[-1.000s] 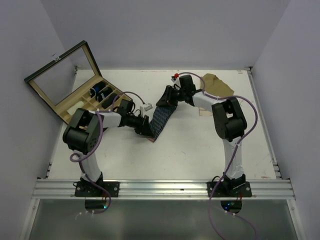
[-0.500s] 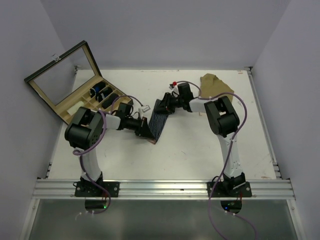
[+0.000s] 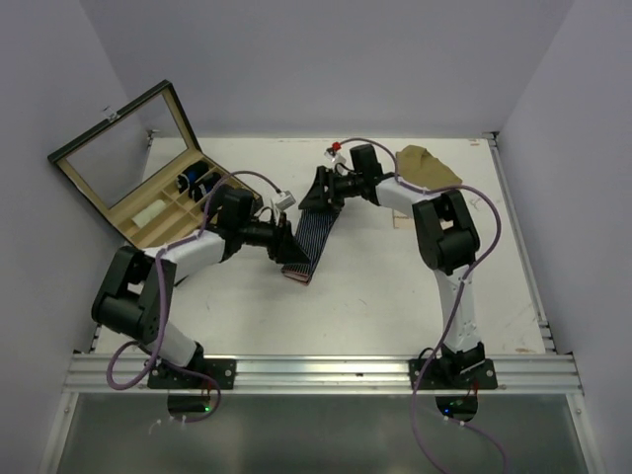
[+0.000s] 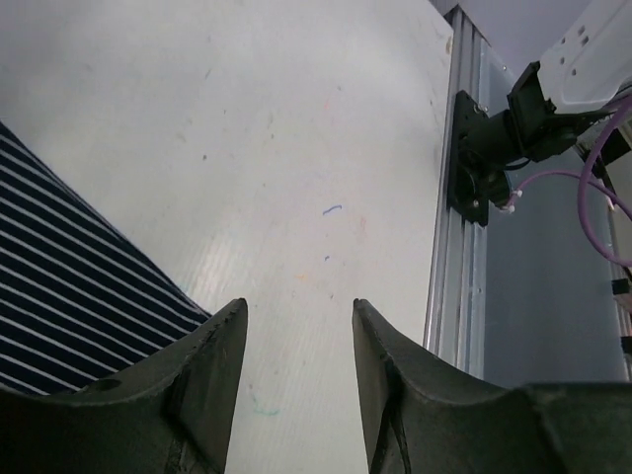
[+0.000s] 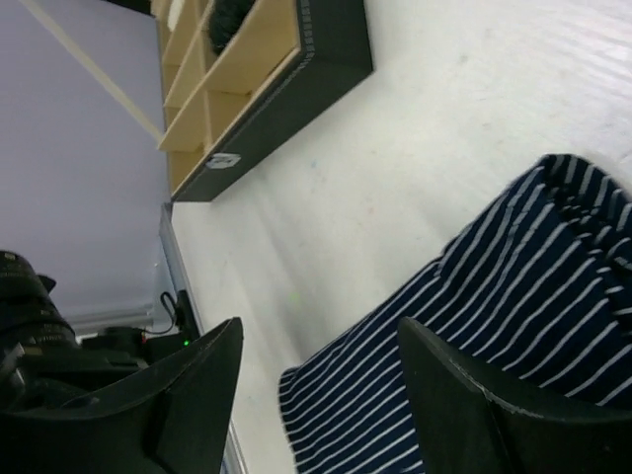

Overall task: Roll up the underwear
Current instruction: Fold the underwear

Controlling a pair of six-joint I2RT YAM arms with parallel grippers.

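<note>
Striped underwear (image 3: 312,237) on table; left gripper (image 4: 296,318) and right gripper (image 5: 318,341) both spread, empty, flanking it. Compartmented box (image 3: 148,212) on its left, tan cloth (image 3: 427,166) on its right.

The striped underwear (image 4: 69,296) runs off the left wrist view's left edge; beyond the underwear, the right wrist view's top edge crops the compartment box (image 5: 286,104).

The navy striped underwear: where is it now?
In the top view, the navy striped underwear lies mid-table, between the left gripper and the right gripper.
</note>
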